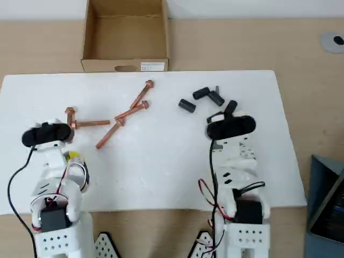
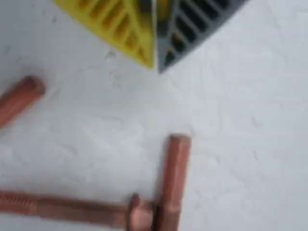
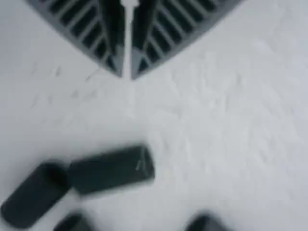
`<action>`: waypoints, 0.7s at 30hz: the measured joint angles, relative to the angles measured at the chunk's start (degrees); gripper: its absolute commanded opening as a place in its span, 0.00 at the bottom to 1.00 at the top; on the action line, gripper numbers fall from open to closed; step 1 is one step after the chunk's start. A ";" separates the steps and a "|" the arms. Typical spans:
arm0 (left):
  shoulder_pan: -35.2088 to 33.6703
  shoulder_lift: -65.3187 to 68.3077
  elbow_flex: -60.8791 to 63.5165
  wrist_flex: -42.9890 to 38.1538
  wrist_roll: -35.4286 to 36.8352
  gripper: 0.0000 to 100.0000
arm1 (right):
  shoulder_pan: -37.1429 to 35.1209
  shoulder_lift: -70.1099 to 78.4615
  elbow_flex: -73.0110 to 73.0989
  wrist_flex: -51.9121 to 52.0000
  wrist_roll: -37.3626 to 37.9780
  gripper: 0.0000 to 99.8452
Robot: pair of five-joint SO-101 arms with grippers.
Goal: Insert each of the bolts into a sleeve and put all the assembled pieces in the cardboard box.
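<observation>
Working on a white mat (image 1: 161,177) over a wooden table (image 1: 43,48), you've got the cardboard box (image 1: 124,65) open-topped at the mat's far edge. Your left gripper (image 2: 155,65) is closed, empty, bolts (image 1: 131,110) just ahead; right gripper (image 3: 126,72) closed, empty, sleeves (image 1: 201,93) just beyond. Bolts copper-coloured, lying flat, some touching; sleeves short, black, on their sides, clustered

The bolts (image 1: 131,111) are copper-red and the sleeves (image 1: 187,105) matte black. The cardboard box (image 1: 124,64) is plain brown with a small white label (image 1: 152,66). A white sheet (image 1: 161,161) covers the tan bench (image 1: 242,45). The left tool (image 2: 155,62) pairs a yellow finger (image 2: 110,24) with a dark grey finger (image 2: 197,24), both ribbed. The right tool (image 3: 126,72) is dark grey and ribbed throughout.
</observation>
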 measured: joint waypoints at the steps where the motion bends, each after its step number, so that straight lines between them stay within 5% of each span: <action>1: 0.00 0.00 -1.49 0.00 0.00 0.00 | 0.00 0.00 -2.11 1.14 0.00 0.01; 8: 0.00 6.77 -9.14 0.00 -0.09 0.01 | 0.00 5.27 -16.79 9.93 0.00 0.01; 21: 0.00 41.58 -34.29 1.67 -0.09 0.01 | 0.00 41.05 -48.18 18.90 0.00 0.01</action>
